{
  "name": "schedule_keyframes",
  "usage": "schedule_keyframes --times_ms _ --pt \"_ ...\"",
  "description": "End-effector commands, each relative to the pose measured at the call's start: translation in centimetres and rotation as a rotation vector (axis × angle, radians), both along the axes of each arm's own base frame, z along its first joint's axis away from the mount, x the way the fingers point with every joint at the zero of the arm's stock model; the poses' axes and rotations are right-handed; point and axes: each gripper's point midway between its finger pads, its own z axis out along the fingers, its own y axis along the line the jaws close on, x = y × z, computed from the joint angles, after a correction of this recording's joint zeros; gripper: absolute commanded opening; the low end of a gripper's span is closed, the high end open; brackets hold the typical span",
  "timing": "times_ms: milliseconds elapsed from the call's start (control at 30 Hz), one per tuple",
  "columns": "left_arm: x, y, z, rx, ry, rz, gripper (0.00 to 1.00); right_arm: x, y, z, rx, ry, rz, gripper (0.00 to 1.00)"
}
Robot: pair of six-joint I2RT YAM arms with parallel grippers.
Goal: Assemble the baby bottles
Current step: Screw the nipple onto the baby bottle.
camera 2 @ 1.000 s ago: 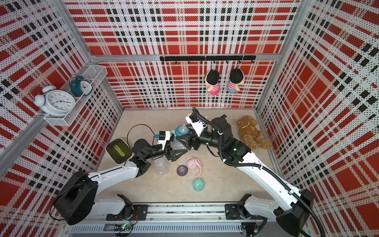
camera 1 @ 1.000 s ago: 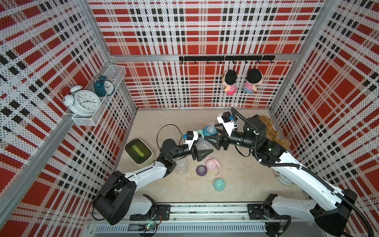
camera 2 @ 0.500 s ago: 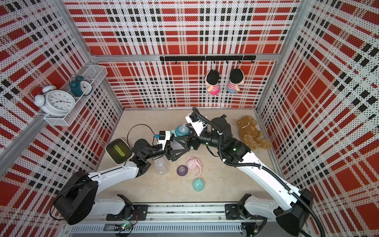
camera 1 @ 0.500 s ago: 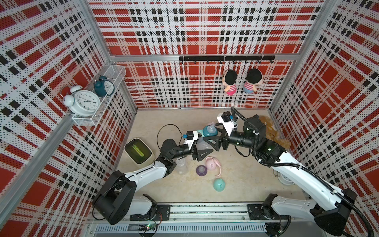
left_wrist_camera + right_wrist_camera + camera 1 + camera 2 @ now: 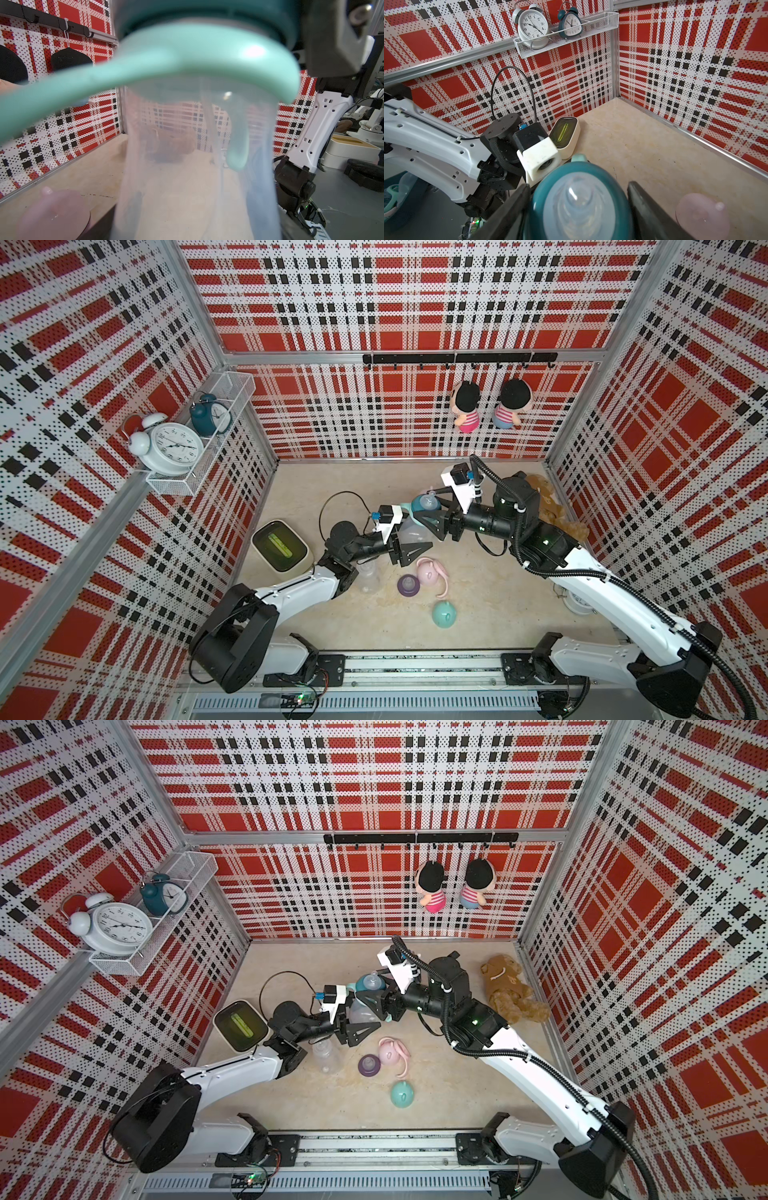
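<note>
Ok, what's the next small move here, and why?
Probably the right gripper should turn the teal collar to screw it down: its jaws clasp the collar atop the clear bottle, which the left gripper grips, with the handle ring already under the collar.

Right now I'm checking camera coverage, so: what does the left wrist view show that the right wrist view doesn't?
Only the left wrist view: the clear bottle body and the hanging dolls' black heads. Only the right wrist view: the silicone nipple, the white alarm clock and teal alarm clock on the wire shelf, and the cream box. Both: the teal collar.
</note>
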Motion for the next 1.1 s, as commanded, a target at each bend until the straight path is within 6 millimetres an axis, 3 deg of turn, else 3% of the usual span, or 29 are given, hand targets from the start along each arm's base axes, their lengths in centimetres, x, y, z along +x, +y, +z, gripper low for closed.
schedule_keyframes --times_ms 0,200,400,733,967,1067 --pt "0.2 0.2 2.1 -0.039 -0.054 0.013 0.00 0.4 -0.1 1.0 0.014 -0.029 -0.011 0.71" --pt "1.1 0.4 2.4 -0.044 -0.046 0.071 0.00 0.8 -0.3 0.9 0.015 -0.014 -0.036 0.59" --pt "3.6 2.0 2.7 -0.060 -0.043 0.279 0.00 1.7 -0.8 0.4 0.013 0.049 -0.113 0.50" --pt "5.8 2.8 3.4 -0.052 -0.051 0.579 0.00 2.5 0.5 0.2 0.079 0.227 -0.329 0.47" --pt "6.2 2.7 2.7 -0.018 -0.037 0.662 0.00 3.1 0.8 -0.2 0.035 0.293 -0.628 0.48" --pt "6.3 2.6 2.6 -0.013 -0.032 0.668 0.00 3.2 1.2 -0.4 0.041 0.302 -0.636 0.56"
